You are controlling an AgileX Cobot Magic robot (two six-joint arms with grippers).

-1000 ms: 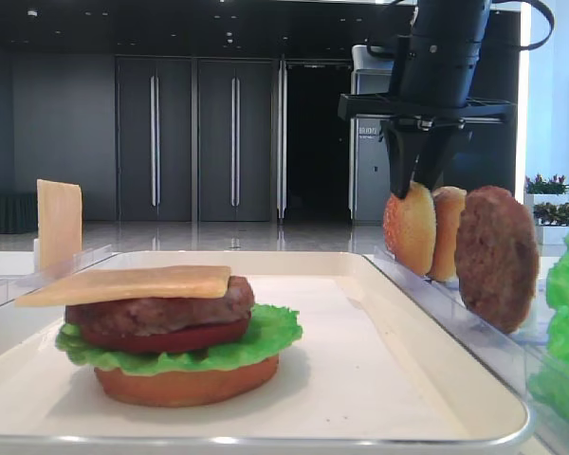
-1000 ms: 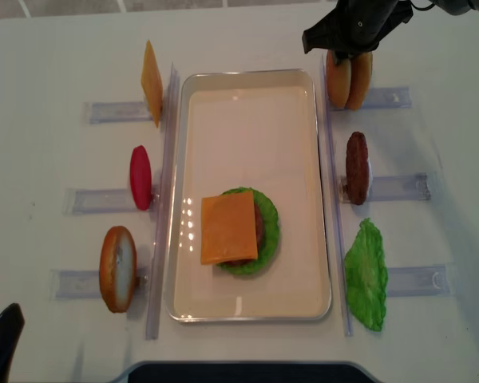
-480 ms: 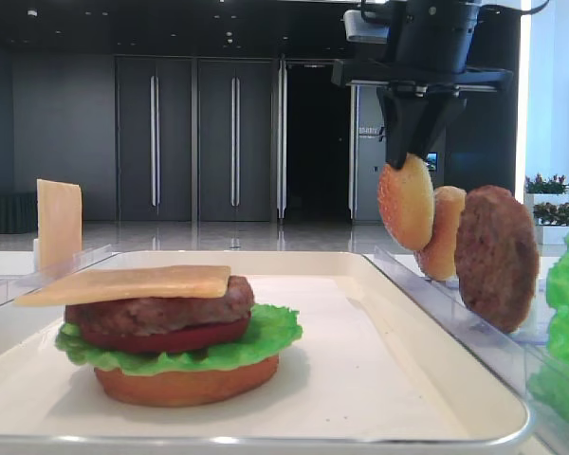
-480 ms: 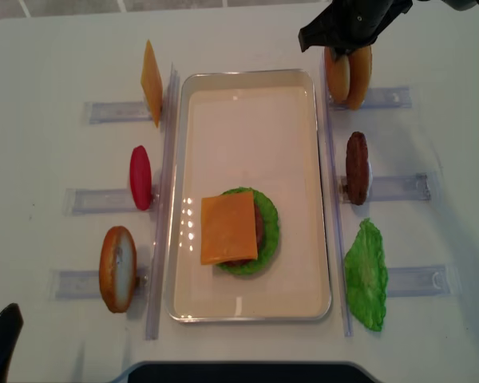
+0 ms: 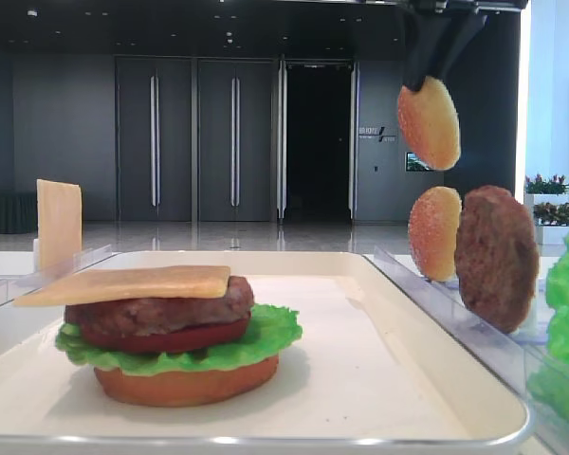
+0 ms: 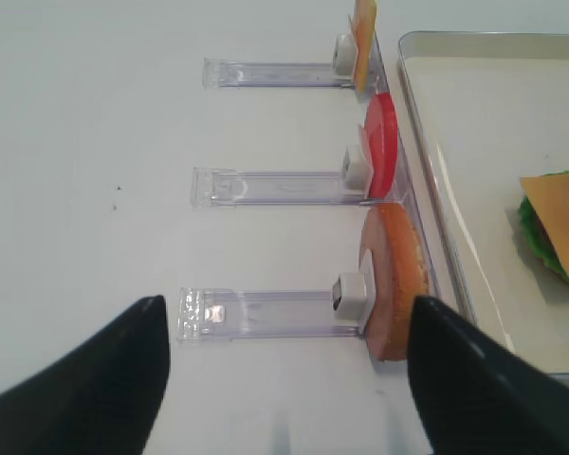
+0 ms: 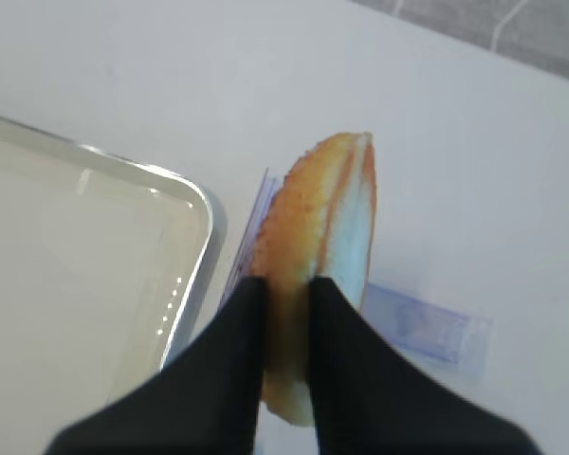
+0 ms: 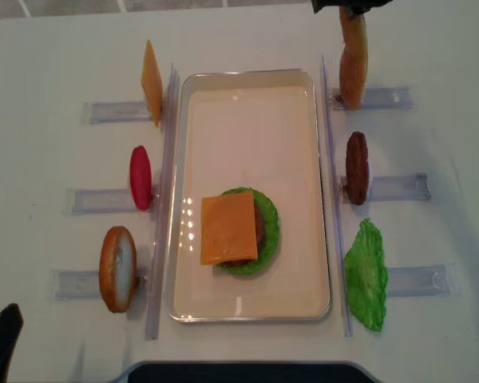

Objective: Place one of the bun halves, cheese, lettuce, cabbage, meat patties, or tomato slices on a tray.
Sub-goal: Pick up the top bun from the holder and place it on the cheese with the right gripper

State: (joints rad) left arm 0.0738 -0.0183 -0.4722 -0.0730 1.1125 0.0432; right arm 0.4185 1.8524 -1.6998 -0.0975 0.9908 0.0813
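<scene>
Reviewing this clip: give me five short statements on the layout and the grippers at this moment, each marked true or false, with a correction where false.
1. The right gripper is shut on a bun top, held in the air above the racks. True.
2. The tray is bare. False: a stack sits on it, with a cheese slice on top.
3. A second bun half stands in its rack beside the upright meat patty. True.
4. The left gripper is closed on the tomato slice. False: its jaws stand open and hold nothing.
5. The loose lettuce leaf lies left of the tray in the overhead view. False: it lies to the right.
</scene>
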